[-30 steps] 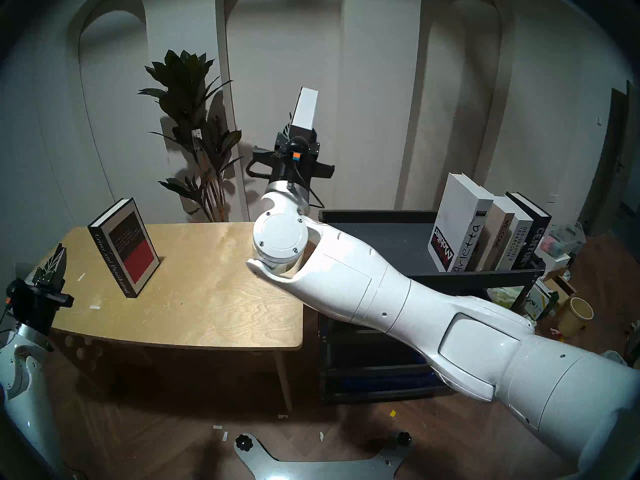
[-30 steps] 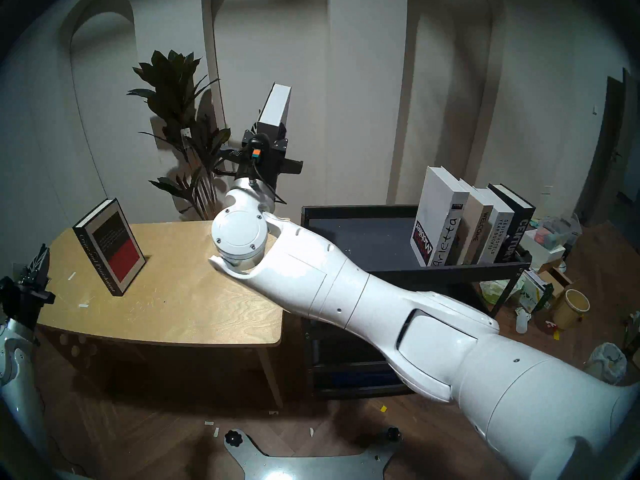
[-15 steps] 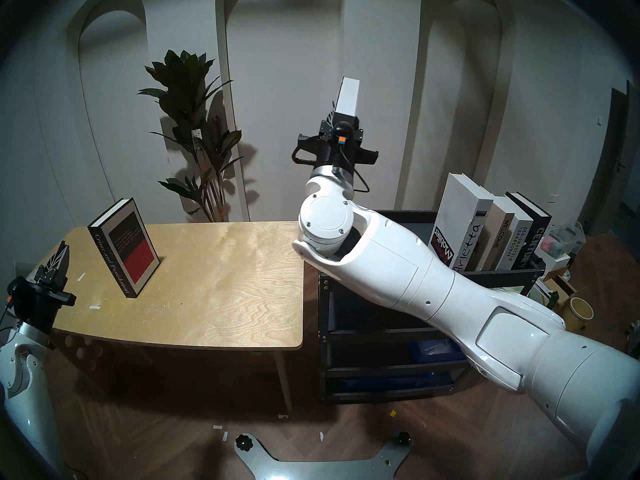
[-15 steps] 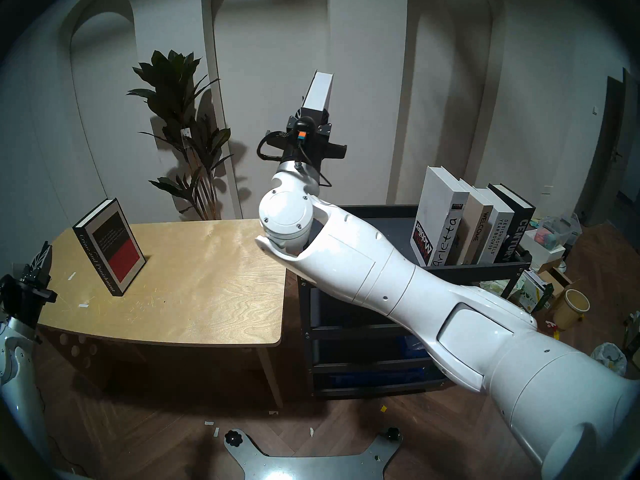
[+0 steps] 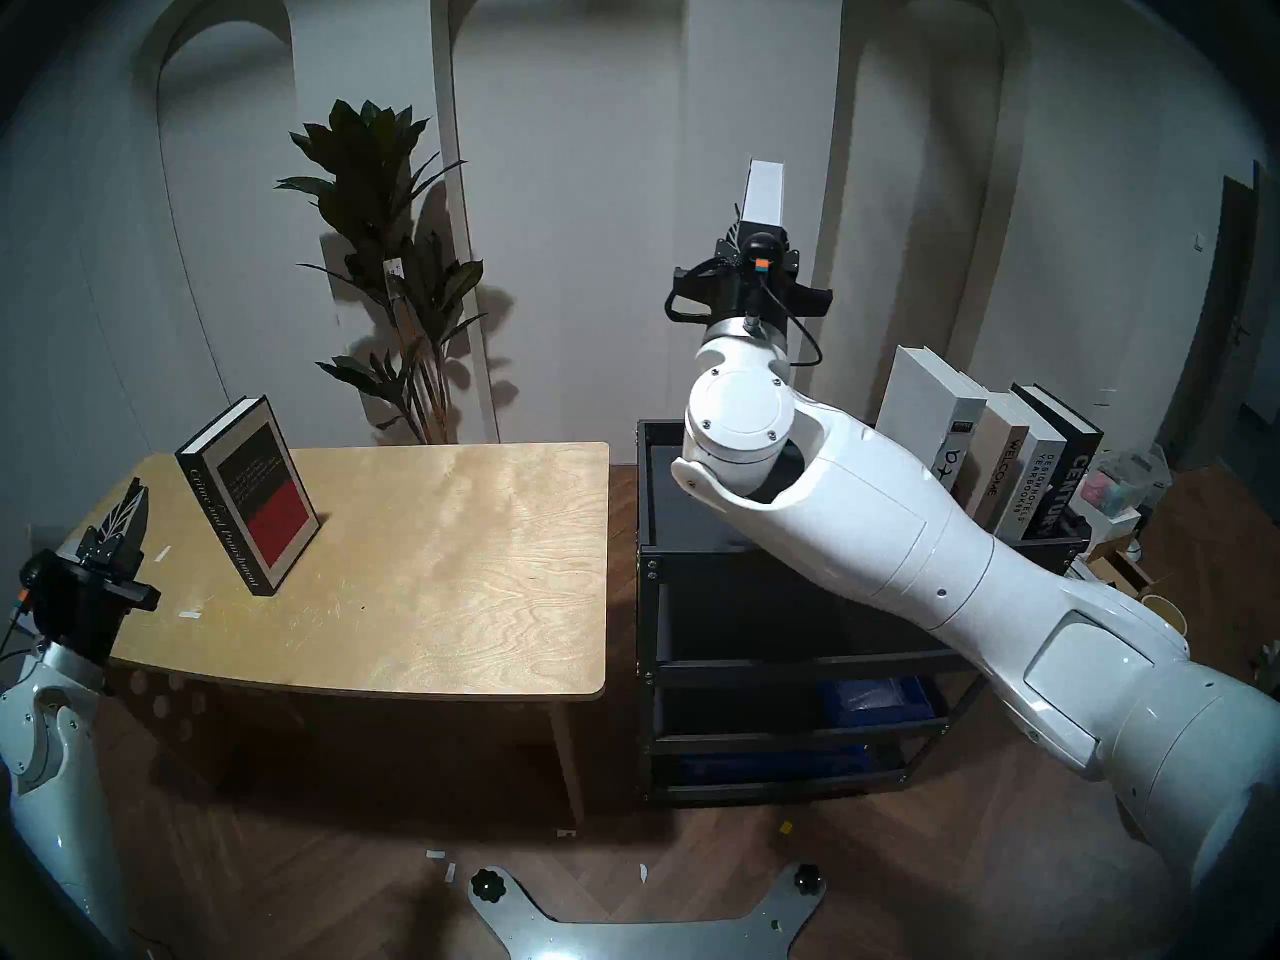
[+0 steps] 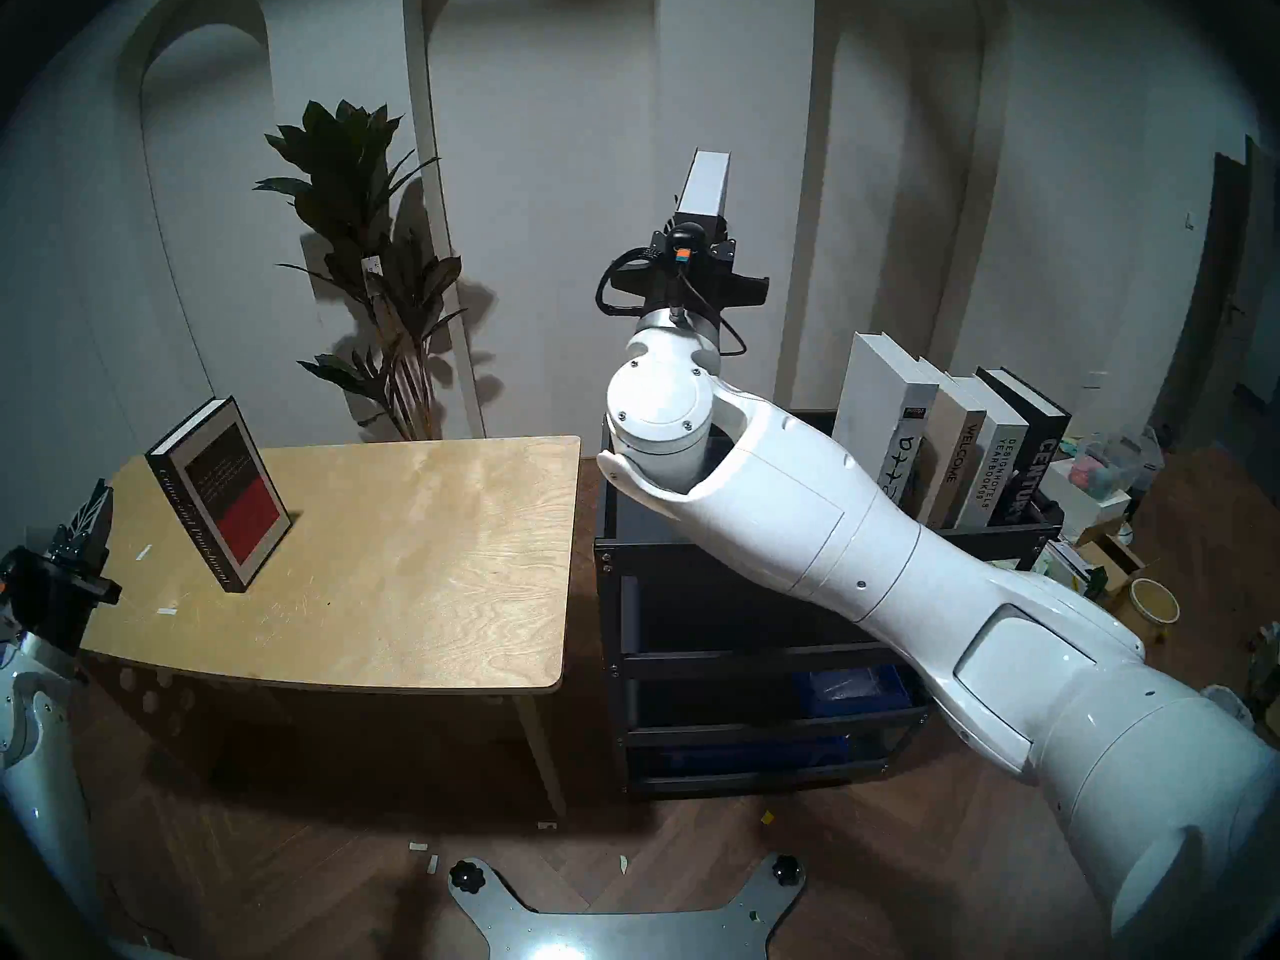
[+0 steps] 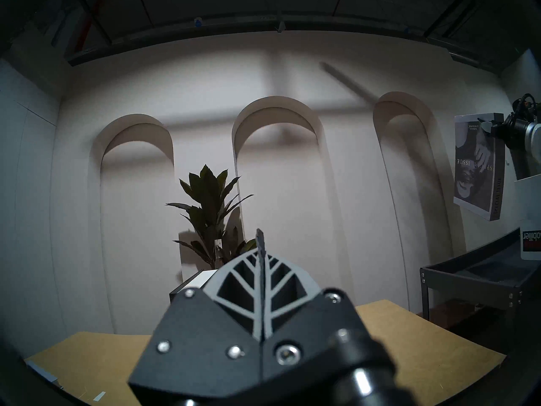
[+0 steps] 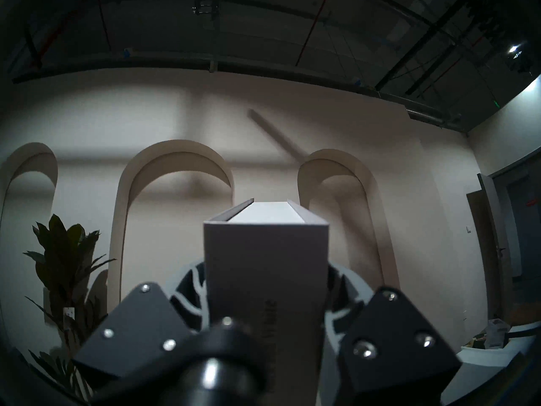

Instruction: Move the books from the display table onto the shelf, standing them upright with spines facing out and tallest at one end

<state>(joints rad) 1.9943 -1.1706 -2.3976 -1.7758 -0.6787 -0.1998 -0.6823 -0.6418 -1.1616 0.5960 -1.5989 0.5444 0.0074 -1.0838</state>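
One book [image 5: 762, 193] is clamped in your right tool [image 5: 755, 235], left tool [image 5: 121, 522] clenched empty; lower it beside Arietta [image 5: 928, 404] on the shelf [image 5: 692, 546].

Looks like a staged showroom corner inside a lab or studio hall rather than a real home. White partition wall [image 5: 623, 141] with three arched niches at the far side, stopping short of a dark industrial ceiling [image 8: 263, 30] with exposed pipes and cables. Tall potted plant [image 5: 388, 259] against the wall, plywood table [image 5: 443, 591] on herringbone wood floor [image 5: 312, 889], black metal shelf [image 5: 776, 668] to its right. Far right, untidy clutter on the floor [image 5: 1122, 494]: boxes, bags, a paper cup. Scraps of tape on table and floor.
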